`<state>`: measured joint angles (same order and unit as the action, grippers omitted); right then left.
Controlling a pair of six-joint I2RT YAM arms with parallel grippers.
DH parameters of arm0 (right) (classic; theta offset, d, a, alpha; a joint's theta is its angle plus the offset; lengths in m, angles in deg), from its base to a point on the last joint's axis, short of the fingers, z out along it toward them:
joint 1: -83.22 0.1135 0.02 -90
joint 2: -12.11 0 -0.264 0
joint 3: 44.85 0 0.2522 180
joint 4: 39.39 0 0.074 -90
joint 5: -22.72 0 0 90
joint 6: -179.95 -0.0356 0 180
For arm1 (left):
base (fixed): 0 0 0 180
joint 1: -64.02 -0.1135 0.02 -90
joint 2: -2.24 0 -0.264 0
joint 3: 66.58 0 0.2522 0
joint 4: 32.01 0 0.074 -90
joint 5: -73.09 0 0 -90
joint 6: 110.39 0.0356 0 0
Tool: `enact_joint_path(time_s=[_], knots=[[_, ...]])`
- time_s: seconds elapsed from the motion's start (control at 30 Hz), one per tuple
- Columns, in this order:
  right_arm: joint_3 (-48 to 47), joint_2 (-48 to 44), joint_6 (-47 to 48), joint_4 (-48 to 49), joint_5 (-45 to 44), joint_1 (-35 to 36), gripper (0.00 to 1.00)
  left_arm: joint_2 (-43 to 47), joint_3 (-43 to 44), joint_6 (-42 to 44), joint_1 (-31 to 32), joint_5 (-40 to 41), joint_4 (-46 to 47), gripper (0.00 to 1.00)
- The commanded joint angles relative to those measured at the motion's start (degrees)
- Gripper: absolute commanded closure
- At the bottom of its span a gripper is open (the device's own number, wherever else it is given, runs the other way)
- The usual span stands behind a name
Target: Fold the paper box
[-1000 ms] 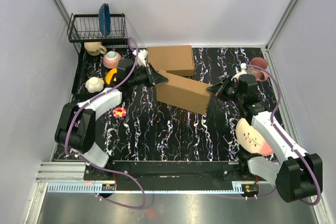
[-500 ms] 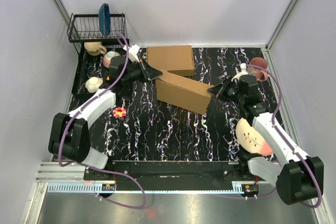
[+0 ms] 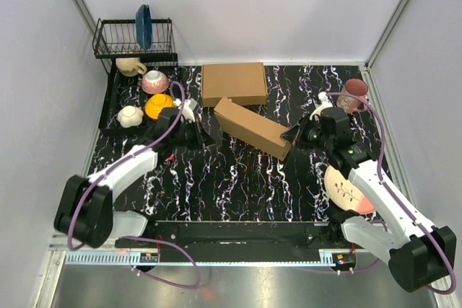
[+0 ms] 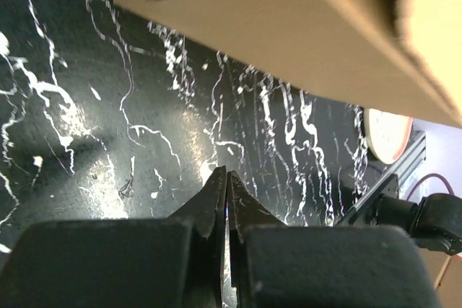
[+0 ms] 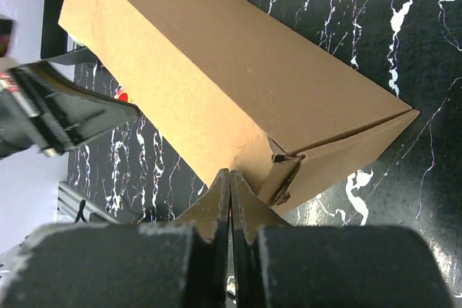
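Paper box point(image 3: 249, 128): already closed into a shallow long form, standing slantwise on a long narrow side near the middle of the worktop point(image 3: 238, 178), back left corner just beside the second, neatly formed box point(image 3: 233, 83); cannot tell whether touching it. Probably set so on purpose, with one short end turned toward each arm.

Right tool point(image 5: 230, 178): pressed together, pinching nothing, tips set at the upper edge of the right end and seemingly touching it, directly beside a crumpled corner tab point(image 5: 285, 171). Seems placed there to push this tab in or to steady the end. Tab apparently not fully tucked, so judged as a last closing step, task nearly done.

Left tool point(image 3: 204, 137): also pressed together and empty, low over the worktop, near the left end of the paper box but apart from it. In the wrist view, a strip of bare worktop between tips and cardboard side. Moving quickly, having come down and away from the box.

Relative to the tools: standing between both, long axis roughly on the line from one to the other, right end in contact, left end free.
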<state>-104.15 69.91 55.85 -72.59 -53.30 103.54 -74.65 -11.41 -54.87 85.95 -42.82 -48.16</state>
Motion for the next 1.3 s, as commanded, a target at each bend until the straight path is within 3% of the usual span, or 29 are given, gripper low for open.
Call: enact_joint_path(time_s=[0.0, 0.1, 0.3, 0.47, 0.6, 0.8, 0.9, 1.07, 1.2, 1.27], knots=[[3.0, 1.3, 2.7, -14.9, -6.9, 0.3, 0.96, 12.2, 0.3, 1.1, -0.9, 5.1, 4.7, 0.96], [2.8, 1.7, 3.1, -15.0, -7.0, 0.2, 0.96, 15.2, 3.2, -1.6, -3.6, 3.7, 9.4, 0.89], [2.5, 2.7, 3.1, -16.5, -8.1, 3.9, 0.95, 13.2, 12.0, -0.2, -4.8, 4.7, 8.1, 0.78], [2.2, 3.4, 3.2, -16.5, -8.9, 3.9, 0.95, 8.3, 12.9, -2.0, -5.1, 1.0, 12.7, 0.76], [1.1, 5.2, 3.3, -16.3, -10.4, 3.8, 0.96, 1.3, 15.3, -5.5, -6.5, -8.8, 18.3, 0.74], [-3.7, 6.7, 3.4, -16.1, -12.0, 3.1, 0.96, -2.5, 12.2, -11.0, -6.6, -11.1, 24.7, 0.74], [-4.7, 2.1, 3.3, -14.9, -13.7, 3.1, 0.94, 0.3, 9.6, -9.3, -6.6, -8.8, 22.6, 0.74], [-6.0, 0.6, 3.2, -14.7, -20.6, 2.5, 0.7, 8.6, 2.3, -6.7, -2.3, 0.1, 17.9, 0.72], [-4.7, 6.2, 2.8, -13.1, -21.0, 1.0, 0.58, 13.4, -6.5, -8.0, 5.8, 17.1, 14.2, 0.61], [-2.8, 7.1, 2.3, -9.1, -22.2, 0.9, 0.55, 14.4, -9.4, -10.6, 6.8, 19.7, 14.9, 0.52]])
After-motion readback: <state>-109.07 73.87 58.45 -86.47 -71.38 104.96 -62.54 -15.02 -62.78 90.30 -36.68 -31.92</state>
